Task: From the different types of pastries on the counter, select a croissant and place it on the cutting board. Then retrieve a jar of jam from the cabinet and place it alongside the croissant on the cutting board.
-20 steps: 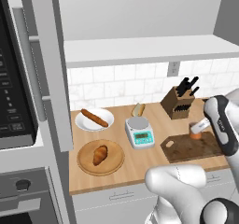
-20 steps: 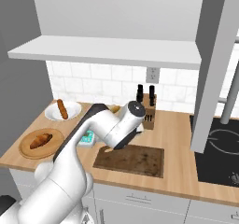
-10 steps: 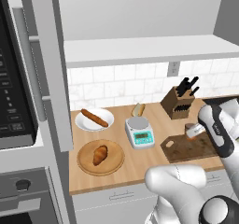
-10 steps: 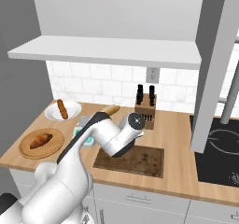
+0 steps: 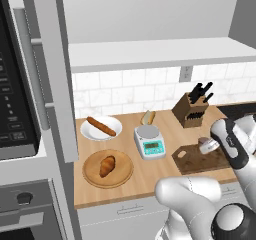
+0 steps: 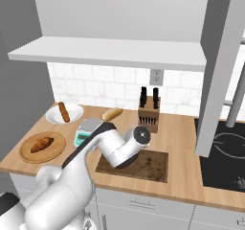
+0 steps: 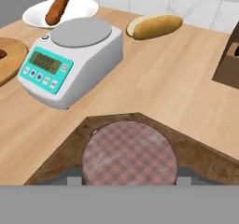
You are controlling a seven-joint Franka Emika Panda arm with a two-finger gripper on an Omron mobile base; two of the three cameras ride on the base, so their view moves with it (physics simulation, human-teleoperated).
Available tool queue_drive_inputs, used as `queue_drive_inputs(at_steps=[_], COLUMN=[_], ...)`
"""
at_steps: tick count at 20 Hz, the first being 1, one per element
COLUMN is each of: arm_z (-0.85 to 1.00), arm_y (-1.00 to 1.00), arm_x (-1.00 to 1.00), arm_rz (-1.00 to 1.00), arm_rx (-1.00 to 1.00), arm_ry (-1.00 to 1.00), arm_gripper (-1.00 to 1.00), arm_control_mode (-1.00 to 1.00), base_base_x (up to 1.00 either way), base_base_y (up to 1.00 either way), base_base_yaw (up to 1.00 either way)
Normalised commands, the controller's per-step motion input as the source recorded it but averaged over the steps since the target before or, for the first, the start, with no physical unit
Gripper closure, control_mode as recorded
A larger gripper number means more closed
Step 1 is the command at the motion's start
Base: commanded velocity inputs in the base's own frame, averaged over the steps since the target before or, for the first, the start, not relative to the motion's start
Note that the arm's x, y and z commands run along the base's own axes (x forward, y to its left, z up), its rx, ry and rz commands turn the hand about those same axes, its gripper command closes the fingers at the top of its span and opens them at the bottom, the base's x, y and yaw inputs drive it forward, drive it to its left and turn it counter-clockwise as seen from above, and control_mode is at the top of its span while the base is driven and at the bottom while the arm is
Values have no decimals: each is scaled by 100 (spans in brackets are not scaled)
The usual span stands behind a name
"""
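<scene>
My gripper (image 7: 130,177) is shut on the jar of jam (image 7: 130,153), whose checked reddish lid lies between the fingers. Jar and gripper (image 5: 205,146) hang low over the middle of the dark cutting board (image 5: 202,160); I cannot tell whether the jar touches it. The croissant (image 5: 107,165) lies on the round light-wood plate (image 5: 89,174) at the counter's front left. The stick-shaped pastry (image 5: 101,126) rests on a white plate (image 5: 89,132). The pale bun (image 5: 148,117) lies behind the scale. The cabinet's shelf (image 5: 150,54) runs above the counter.
A white and teal kitchen scale (image 5: 149,141) stands just left of the board. The knife block (image 5: 192,109) stands behind the board by the wall. The microwave (image 5: 15,94) is at the far left, the stove top (image 6: 225,152) at the right. The cabinet's door panel (image 5: 55,74) hangs open.
The gripper has come down and slightly left with the jar, closer to the cutting board. The pastries have not moved.
</scene>
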Motion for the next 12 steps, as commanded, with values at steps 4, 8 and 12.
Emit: queue_drive_inputs(at_steps=[4, 8, 12], arm_z=[-44, -37, -4], arm_y=[-2, 0, 0], arm_x=[0, 1, 31], arm_rz=[0, 0, 0], arm_rx=[-2, -1, 0], arm_ry=[-7, -11, 1], arm_gripper=[100, 100, 100], arm_control_mode=[-100, -100, -100], base_base_x=[0, 0, 0], base_base_y=[0, 0, 0], base_base_yaw=[0, 0, 0])
